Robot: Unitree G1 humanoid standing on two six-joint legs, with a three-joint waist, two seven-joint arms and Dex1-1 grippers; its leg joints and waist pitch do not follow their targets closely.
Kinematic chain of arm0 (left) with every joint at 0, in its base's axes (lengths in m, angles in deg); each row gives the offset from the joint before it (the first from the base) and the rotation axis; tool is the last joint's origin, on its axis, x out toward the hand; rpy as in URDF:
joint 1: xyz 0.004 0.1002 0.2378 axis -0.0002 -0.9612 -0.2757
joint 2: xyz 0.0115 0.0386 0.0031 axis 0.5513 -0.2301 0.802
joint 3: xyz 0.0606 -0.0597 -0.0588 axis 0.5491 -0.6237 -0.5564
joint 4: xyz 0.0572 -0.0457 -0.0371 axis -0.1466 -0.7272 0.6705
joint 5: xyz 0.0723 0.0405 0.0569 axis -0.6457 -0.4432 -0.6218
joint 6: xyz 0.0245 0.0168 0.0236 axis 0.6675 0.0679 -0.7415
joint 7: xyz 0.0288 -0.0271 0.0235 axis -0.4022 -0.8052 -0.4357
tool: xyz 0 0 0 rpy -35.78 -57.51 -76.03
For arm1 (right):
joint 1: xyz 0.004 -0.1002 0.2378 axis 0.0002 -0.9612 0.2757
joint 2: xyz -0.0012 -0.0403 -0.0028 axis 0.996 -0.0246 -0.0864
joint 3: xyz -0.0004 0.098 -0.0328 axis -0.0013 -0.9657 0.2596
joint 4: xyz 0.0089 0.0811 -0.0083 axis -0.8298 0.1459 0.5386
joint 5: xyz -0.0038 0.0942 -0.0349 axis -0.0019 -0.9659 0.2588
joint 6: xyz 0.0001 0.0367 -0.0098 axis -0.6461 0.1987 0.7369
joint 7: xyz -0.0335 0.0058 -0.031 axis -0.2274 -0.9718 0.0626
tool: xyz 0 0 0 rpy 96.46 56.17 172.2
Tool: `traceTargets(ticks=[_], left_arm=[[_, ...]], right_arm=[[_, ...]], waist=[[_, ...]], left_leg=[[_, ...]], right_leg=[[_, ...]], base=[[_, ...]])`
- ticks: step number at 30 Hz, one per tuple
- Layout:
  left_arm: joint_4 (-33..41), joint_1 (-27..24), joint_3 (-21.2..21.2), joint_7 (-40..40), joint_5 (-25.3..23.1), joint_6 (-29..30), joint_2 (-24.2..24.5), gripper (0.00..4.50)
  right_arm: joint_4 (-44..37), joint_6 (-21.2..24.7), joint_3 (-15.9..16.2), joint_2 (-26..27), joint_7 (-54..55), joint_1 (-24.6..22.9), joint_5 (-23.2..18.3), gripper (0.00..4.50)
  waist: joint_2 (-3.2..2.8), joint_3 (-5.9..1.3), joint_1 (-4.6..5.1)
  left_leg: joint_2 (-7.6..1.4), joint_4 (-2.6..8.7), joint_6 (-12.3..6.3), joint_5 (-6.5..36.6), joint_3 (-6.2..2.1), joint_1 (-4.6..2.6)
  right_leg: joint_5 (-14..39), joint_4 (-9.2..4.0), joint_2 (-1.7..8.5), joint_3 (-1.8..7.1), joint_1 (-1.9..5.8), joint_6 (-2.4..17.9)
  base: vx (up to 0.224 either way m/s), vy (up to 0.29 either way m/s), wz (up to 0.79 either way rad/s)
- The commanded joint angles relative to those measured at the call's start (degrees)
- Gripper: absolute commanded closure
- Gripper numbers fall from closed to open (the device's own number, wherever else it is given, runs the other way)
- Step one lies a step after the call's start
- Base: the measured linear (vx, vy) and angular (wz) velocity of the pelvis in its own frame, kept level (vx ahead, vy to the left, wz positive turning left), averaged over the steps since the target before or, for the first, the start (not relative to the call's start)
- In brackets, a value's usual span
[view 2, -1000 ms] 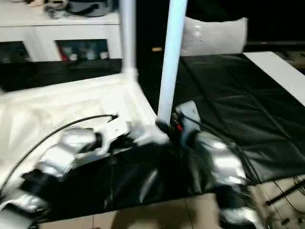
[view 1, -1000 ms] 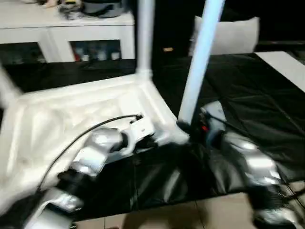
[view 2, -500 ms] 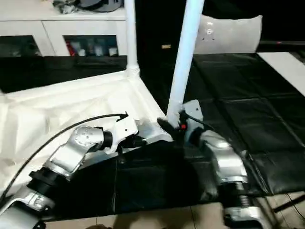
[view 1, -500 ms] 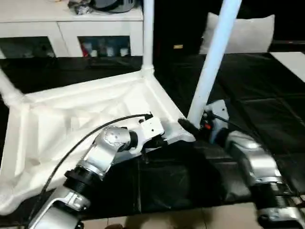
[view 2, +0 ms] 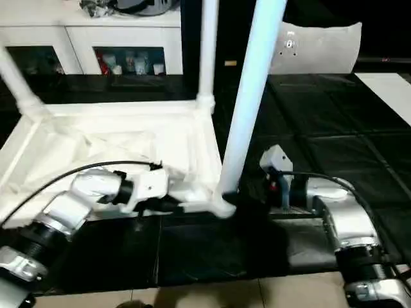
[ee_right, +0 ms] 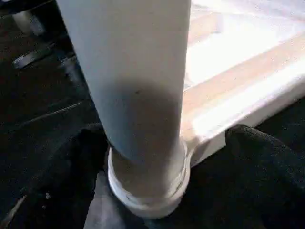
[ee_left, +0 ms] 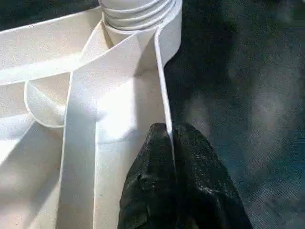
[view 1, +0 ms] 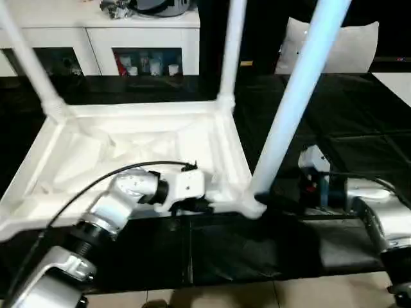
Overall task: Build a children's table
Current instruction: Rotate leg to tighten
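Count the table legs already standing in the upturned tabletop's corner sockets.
3. One leg rises from the near corner beside the right gripper, one from the far corner behind it, one from the far corner towards the robot's left. The fourth corner is out of frame, so another may be hidden.

Right pincer (ee_right: 157, 157) opened, fingers off near leg (view 1: 292, 109); table (view 1: 128, 154) swung round.

We see the table legs (view 1: 302, 96) cut off by the top edge; small items in the cabinet (view 1: 144, 64) stay unreadable.
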State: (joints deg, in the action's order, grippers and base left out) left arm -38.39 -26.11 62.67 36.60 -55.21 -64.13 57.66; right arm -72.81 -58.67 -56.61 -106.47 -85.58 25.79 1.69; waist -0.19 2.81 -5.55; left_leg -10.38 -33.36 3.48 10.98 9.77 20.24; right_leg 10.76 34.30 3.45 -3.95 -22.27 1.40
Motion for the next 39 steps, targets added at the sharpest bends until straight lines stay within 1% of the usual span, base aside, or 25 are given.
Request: traceTargets(ticks=[1, 3, 4, 6, 7, 9, 13, 14, 18, 20, 25, 26, 27, 28, 29, 30, 31, 32, 33, 34, 35, 36, 37, 38, 39], left_arm=[[-0.05, 1.11, 4.17, 5.03, -1.38, -3.28, 0.82, 4.50], [-0.35, 1.41, 4.82, 6.70, -1.30, -4.78, 1.37, 4.50], [-0.41, 1.48, 4.94, 7.07, -1.25, -5.11, 1.48, 4.50], [-0.67, 2.00, 5.35, 8.69, -1.06, -6.26, 1.93, 4.50], [-0.94, 2.43, 5.54, 9.58, -1.02, -6.96, 2.15, 4.50], [-1.04, 2.54, 5.53, 9.73, -0.99, -7.12, 2.16, 4.50], [-1.56, 3.08, 5.51, 10.00, -0.50, -7.40, 1.74, 4.50], [-1.68, 3.12, 5.52, 10.06, -0.43, -7.52, 1.68, 4.50], [-2.06, 2.97, 5.11, 10.38, 0.06, -7.55, 1.32, 4.50], [-1.91, 2.46, 4.64, 10.52, 0.84, -6.68, 1.05, 4.50], [-0.25, 1.13, 3.98, 9.24, 1.74, -3.07, 0.71, 4.50], [0.32, 0.63, 3.71, 8.13, 1.66, -2.31, 0.58, 4.50], [0.54, 0.48, 3.55, 7.73, 1.77, -1.68, 0.37, 4.50], [1.33, -0.01, 2.99, 6.44, 2.18, 0.42, -0.30, 4.50], [1.96, -0.36, 2.60, 5.34, 2.31, 1.97, -0.80, 4.50], [2.27, -0.53, 2.41, 4.77, 2.33, 2.73, -1.06, 4.50], [3.29, -0.97, 1.83, 2.32, 2.21, 6.02, -2.38, 4.50], [3.29, -0.97, 1.83, 2.32, 2.21, 6.02, -2.38, 4.50], [3.89, -1.15, 1.29, -0.55, 1.97, 8.66, -3.99, 4.50], [4.07, -1.00, 0.28, -5.87, 1.49, 12.90, -7.25, 4.50], [4.07, -1.00, 0.28, -5.87, 1.49, 12.90, -7.25, 4.50], [2.78, -0.09, -0.70, -11.39, 0.57, 15.94, -10.80, 4.50], [2.78, -0.09, -0.70, -11.39, 0.57, 15.94, -10.80, 4.50], [2.62, 0.08, -0.88, -12.33, 0.40, 16.54, -11.40, 4.50], [2.35, 0.46, -1.36, -14.52, 0.00, 18.07, -12.75, 4.50]], right_arm=[[0.73, -1.43, 1.15, -0.56, -2.83, 1.48, -0.98, 0.52], [0.25, -0.89, 2.27, -0.88, -4.68, 1.43, -1.25, 0.60], [0.11, -0.74, 2.55, -0.95, -5.06, 1.41, -1.28, 0.84], [-0.35, 0.18, 3.90, -1.06, -7.14, 1.26, -1.27, 0.92], [-0.49, 0.74, 4.72, -0.92, -8.24, 1.14, -1.27, 1.05], [-0.54, 0.89, 4.87, -0.81, -8.39, 1.11, -1.30, 1.28], [-1.62, 2.40, 5.73, -0.05, -9.20, 0.58, -2.00, 1.58], [-1.60, 2.50, 5.84, -0.04, -9.31, 0.59, -2.18, 1.66], [-1.50, 2.60, 6.07, 0.08, -9.49, 0.68, -2.44, 2.02], [-2.15, 3.38, 5.72, 0.56, -9.34, 0.26, -3.09, 2.20], [-4.49, 5.68, 4.66, 1.79, -7.05, -1.21, -4.60, 2.34], [-5.78, 6.77, 4.48, 2.49, -5.67, -1.76, -5.11, 2.37], [-5.92, 7.17, 4.54, 2.78, -4.76, -1.78, -4.82, 2.39], [-6.38, 8.51, 4.79, 3.73, -1.64, -1.85, -3.81, 2.39], [-6.32, 8.84, 4.84, 4.62, 0.87, -1.80, -2.86, 2.40], [-6.25, 8.91, 4.84, 5.10, 2.13, -1.77, -2.38, 2.40], [-4.89, 8.85, 4.05, 7.77, 8.15, -1.01, -0.55, 2.41], [-4.89, 8.85, 4.05, 7.77, 8.15, -1.01, -0.55, 2.41], [-3.29, 9.58, 2.79, 10.68, 14.59, 0.09, 1.06, 2.42], [-0.76, 11.47, 0.95, 15.02, 24.64, 2.03, 3.52, 2.43], [-0.76, 11.47, 0.95, 15.02, 24.64, 2.03, 3.52, 2.43], [1.19, 13.38, -0.20, 18.11, 30.39, 3.70, 4.04, 2.45], [1.19, 13.38, -0.20, 18.11, 30.39, 3.70, 4.04, 2.46], [1.54, 13.69, -0.40, 18.69, 31.52, 3.99, 4.10, 2.46], [2.60, 14.33, -0.93, 20.24, 34.80, 4.81, 4.48, 2.46]], waist=[[0.36, -3.42, -0.10], [0.39, -3.43, -0.32], [0.34, -3.46, -0.46], [0.28, -3.46, -0.67], [0.29, -3.51, -0.90], [0.28, -3.47, -0.92], [0.24, -3.44, -1.01], [0.13, -3.51, -1.05], [0.07, -3.58, -1.07], [0.03, -3.56, -1.05], [0.09, -3.48, -1.01], [-0.17, -3.36, -0.85], [-0.11, -3.29, -0.84], [-0.12, -3.21, -0.73], [-0.38, -3.15, -0.73], [-0.28, -2.94, -0.47], [-0.28, -2.84, -0.20], [-0.20, -2.60, 0.31], [-0.29, -2.69, 0.48], [-0.30, -2.53, 1.58], [-0.30, -2.53, 1.58], [-0.34, -2.57, 2.36], [-0.39, -2.61, 2.93], [-0.30, -2.76, 3.17], [-0.46, -2.81, 3.38]], left_leg=[[-3.22, 3.43, -4.24, 8.96, -0.60, -0.20], [-3.20, 3.42, -4.40, 8.93, -0.60, -0.20], [-3.30, 3.42, -4.32, 8.97, -0.63, -0.25], [-3.34, 3.41, -4.15, 9.10, -0.59, -0.29], [-3.34, 3.42, -3.98, 9.00, -0.61, -0.26], [-3.33, 3.44, -3.77, 9.07, -0.61, -0.27], [-3.21, 3.46, -3.18, 9.65, -0.65, -0.22], [-3.26, 3.47, -3.02, 9.75, -0.68, -0.31], [-3.27, 3.44, -2.95, 9.48, -0.68, -0.28], [-3.23, 3.42, -2.95, 9.46, -0.68, -0.24], [-3.20, 3.52, -2.71, 9.89, -0.70, -0.19], [-3.21, 3.65, -2.42, 10.78, -0.73, -0.30], [-3.24, 3.70, -2.31, 11.16, -0.76, -0.33], [-3.22, 3.79, -1.88, 11.92, -0.75, -0.45], [-3.22, 3.87, -1.56, 12.24, -0.85, -0.52], [-3.13, 3.98, -1.05, 13.64, -0.83, -0.55], [-2.99, 4.10, -0.43, 15.15, -0.99, -0.64], [-2.75, 4.19, 0.16, 16.49, -1.17, -0.70], [-2.78, 4.18, 0.57, 16.83, -1.26, -0.81], [-2.70, 4.40, 1.44, 17.32, -1.56, -0.44], [-2.70, 4.40, 1.44, 17.32, -1.56, -0.44], [-2.55, 4.39, 1.93, 18.16, -1.80, -0.43], [-2.46, 4.19, 1.93, 19.14, -1.83, -0.77], [-2.39, 4.06, 1.10, 18.89, -1.73, -0.73], [-2.49, 4.14, 0.90, 18.32, -1.71, -0.50]], right_leg=[[11.99, -3.94, 5.04, 2.90, 2.75, 12.22], [11.92, -3.88, 4.96, 2.88, 2.72, 12.22], [11.81, -3.81, 5.04, 2.87, 2.70, 12.33], [11.55, -3.78, 5.03, 2.91, 2.63, 12.54], [11.32, -3.71, 5.09, 2.92, 2.71, 12.56], [11.24, -3.69, 5.05, 2.92, 2.65, 12.62], [12.51, -3.82, 5.09, 2.91, 2.75, 12.16], [12.66, -3.82, 5.11, 2.90, 2.71, 12.14], [11.39, -3.72, 5.05, 2.89, 2.73, 12.45], [11.02, -3.70, 5.07, 2.89, 2.79, 12.59], [12.52, -3.84, 5.09, 2.86, 2.84, 12.23], [13.99, -4.05, 5.02, 2.89, 2.72, 11.77], [14.62, -4.17, 5.07, 2.91, 2.73, 11.59], [16.05, -4.22, 5.04, 2.95, 2.63, 11.32], [16.78, -4.26, 5.04, 2.91, 2.61, 11.24], [19.20, -4.56, 5.00, 2.91, 2.46, 10.63], [22.96, -4.89, 5.18, 2.82, 2.43, 9.66], [26.75, -5.37, 5.18, 2.63, 2.26, 8.57], [27.93, -5.38, 5.30, 2.67, 2.24, 8.11], [29.74, -5.40, 5.16, 2.47, 2.28, 7.12], [29.74, -5.40, 5.16, 2.47, 2.28, 7.12], [30.61, -5.61, 5.16, 2.26, 2.23, 6.66], [31.17, -5.91, 5.15, 2.18, 1.95, 6.52], [29.92, -6.11, 5.17, 2.35, 2.07, 6.58], [28.30, -5.86, 5.13, 2.46, 2.19, 7.06]], base=[[0.000, 0.000, 0.00], [0.000, 0.000, 0.00], [0.000, 0.000, 0.00], [0.000, 0.000, 0.00], [0.000, 0.000, 0.00], [0.000, 0.000, 0.00], [0.000, 0.000, 0.00], [0.000, 0.000, 0.00], [0.000, 0.000, 0.00], [0.000, 0.000, 0.00], [0.000, 0.000, 0.00], [0.000, 0.000, 0.00], [0.000, 0.000, 0.00], [0.000, 0.000, 0.00], [0.000, 0.000, 0.00], [0.000, 0.000, 0.00], [0.000, 0.000, 0.00], [0.000, 0.000, 0.00], [0.000, 0.000, 0.00], [0.000, 0.000, 0.00], [0.000, 0.000, 0.00], [0.000, 0.000, 0.00], [0.000, 0.000, 0.00], [0.000, 0.000, 0.00], [0.000, 0.000, 0.00]])
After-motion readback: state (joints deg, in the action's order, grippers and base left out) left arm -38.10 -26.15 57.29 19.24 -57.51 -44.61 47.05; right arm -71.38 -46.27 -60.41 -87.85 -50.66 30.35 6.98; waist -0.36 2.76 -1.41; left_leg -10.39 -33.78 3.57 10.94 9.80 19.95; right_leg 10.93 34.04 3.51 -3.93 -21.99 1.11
